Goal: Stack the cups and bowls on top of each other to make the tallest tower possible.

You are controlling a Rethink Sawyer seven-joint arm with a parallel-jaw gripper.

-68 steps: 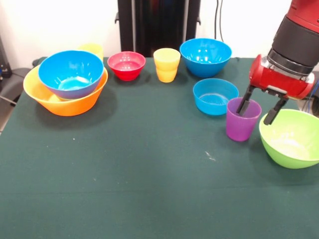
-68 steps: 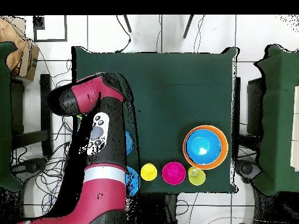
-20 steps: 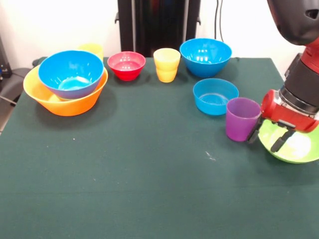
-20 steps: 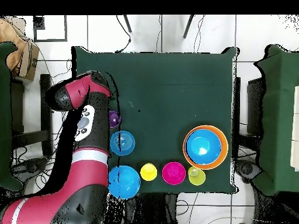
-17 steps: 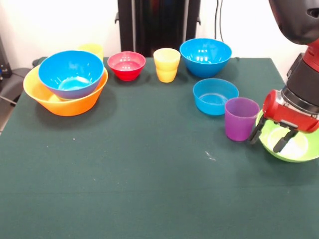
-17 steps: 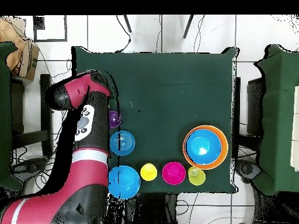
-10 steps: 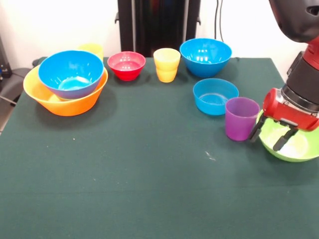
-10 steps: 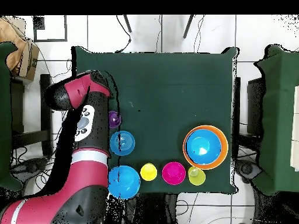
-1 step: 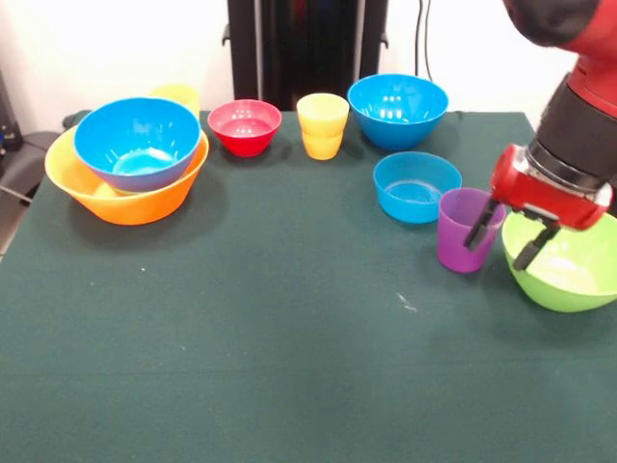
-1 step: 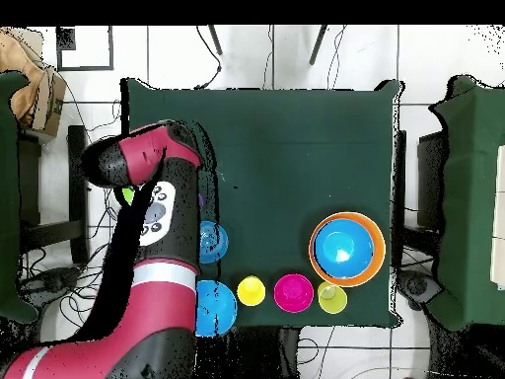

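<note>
Green worktop (image 9: 289,367) is hosting an early tower (image 9: 130,164): one blue bowl sitting in orange. Remaining pieces are standing loose. Tool (image 9: 500,236) is hanging spread, empty, between purple cup (image 9: 463,230) and lime bowl (image 9: 569,262).

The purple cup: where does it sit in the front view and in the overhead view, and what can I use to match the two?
Front view: the purple cup stands at right, between the shallow blue bowl and the lime green bowl, with the open claw at its rim.
Overhead view: only a sliver visible, just above the shallow blue bowl; the arm covers the rest.
Shared landmark: the shallow blue bowl, half hidden by the arm overhead.
</note>
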